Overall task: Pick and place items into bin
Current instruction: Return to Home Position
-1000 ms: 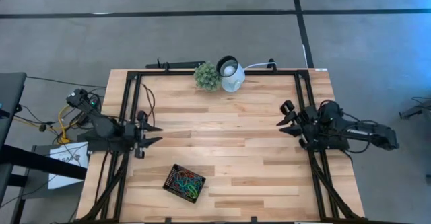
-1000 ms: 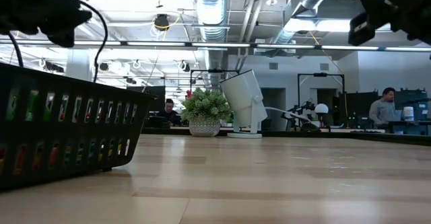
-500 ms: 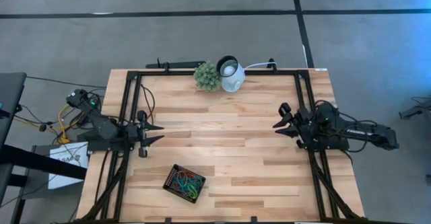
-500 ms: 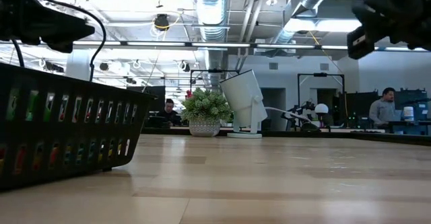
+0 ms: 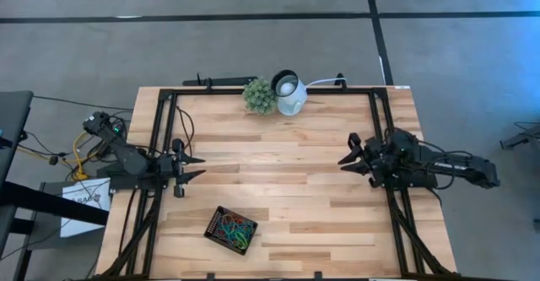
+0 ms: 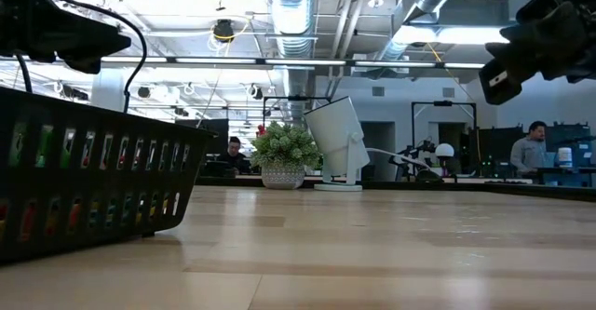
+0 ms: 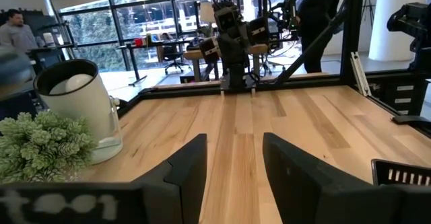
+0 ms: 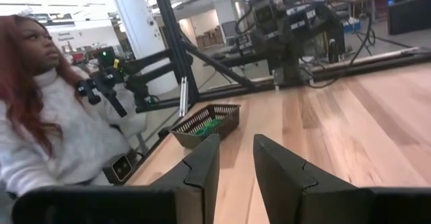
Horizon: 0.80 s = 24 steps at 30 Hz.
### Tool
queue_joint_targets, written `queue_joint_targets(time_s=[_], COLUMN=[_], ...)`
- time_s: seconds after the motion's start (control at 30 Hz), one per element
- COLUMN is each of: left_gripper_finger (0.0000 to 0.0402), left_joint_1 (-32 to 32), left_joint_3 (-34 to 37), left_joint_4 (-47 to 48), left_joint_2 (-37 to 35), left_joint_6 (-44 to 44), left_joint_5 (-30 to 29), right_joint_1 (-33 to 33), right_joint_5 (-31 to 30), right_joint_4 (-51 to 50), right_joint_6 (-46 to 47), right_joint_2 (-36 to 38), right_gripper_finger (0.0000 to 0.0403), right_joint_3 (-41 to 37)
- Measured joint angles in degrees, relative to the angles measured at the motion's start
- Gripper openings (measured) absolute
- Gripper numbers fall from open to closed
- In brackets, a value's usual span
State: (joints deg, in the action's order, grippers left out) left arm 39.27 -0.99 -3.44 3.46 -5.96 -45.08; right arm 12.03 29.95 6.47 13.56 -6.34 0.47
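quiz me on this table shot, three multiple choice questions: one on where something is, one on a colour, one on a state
1. Where on the table does the black bin sit?
A) on the left arm's side, near the edge opposite the plant
B) touching the plant
C) at the table's centre

2. What colour is the lamp-like object beside the plant?
A) red
B) black
C) white

3. What state are the left hand and right hand in?
A) both shut
B) both open, holding nothing
C) left open, right shut

Answers: A, the high view shows the bin by the left arm, far from the plant; C, it is white in the high and low views; B, each wrist view shows the hand spread with nothing in it.
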Motion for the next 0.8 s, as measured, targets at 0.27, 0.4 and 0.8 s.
queue_joint_targets(time_s=[0.27,0.4,0.8], left_gripper_finger=[0.0136,0.0136,0.0136], left_joint_1=[0.0,0.0,0.0], left_joint_3=[0.0,0.0,-0.1], left_joint_4=[0.1,0.1,0.1], left_joint_2=[0.0,0.0,0.0], left_joint_6=[0.0,0.0,0.0], left_joint_5=[0.0,0.0,0.1], right_joint_1=[0.0,0.0,0.0], right_joint_5=[0.0,0.0,0.0], right_joint_4=[-1.9,-1.8,-1.8], right_joint_6=[0.0,0.0,0.0], right_joint_2=[0.0,0.0,0.0], right_gripper_finger=[0.0085,0.0085,0.0085], right_joint_3=[0.0,0.0,0.0])
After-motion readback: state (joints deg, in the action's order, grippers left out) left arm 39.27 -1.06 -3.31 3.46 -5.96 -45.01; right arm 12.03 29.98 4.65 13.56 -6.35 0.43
